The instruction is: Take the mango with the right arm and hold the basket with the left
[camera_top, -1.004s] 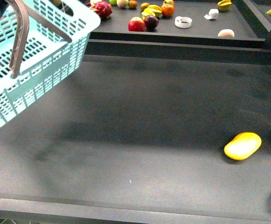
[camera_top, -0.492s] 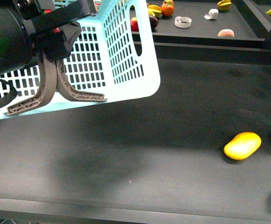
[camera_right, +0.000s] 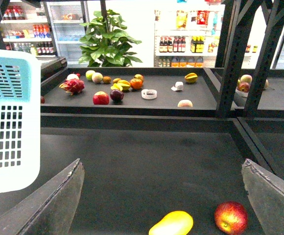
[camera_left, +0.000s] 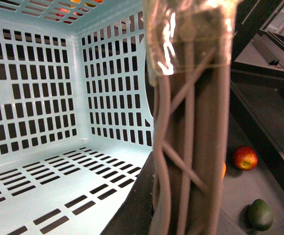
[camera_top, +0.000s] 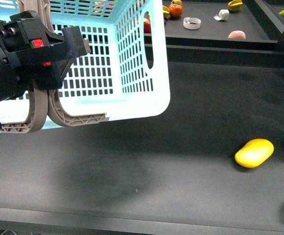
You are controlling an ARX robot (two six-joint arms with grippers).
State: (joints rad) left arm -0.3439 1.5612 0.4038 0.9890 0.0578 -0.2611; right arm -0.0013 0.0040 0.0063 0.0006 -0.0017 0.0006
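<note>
Mango point(camera_top: 254, 152) on dark store shelf point(camera_top: 171, 147)

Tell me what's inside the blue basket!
Nothing shows inside the basket: the left wrist view has only its bare slotted floor and walls. Its grey-brown handles cover one side, so that part is hidden.

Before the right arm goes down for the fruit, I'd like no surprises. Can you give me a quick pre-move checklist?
1. The yellow oblong mango lies free on the dark shelf: ok.
2. The right end effector is open wide: ok.
3. The mango sits ahead, roughly centred between its fingers: ok.
4. The red apple is apart from the mango: ok, though close.
5. The turquoise slotted plastic basket is held off the shelf by the left end effector at its grey-brown handles: ok.
6. The basket is clear of the mango: ok.
</note>
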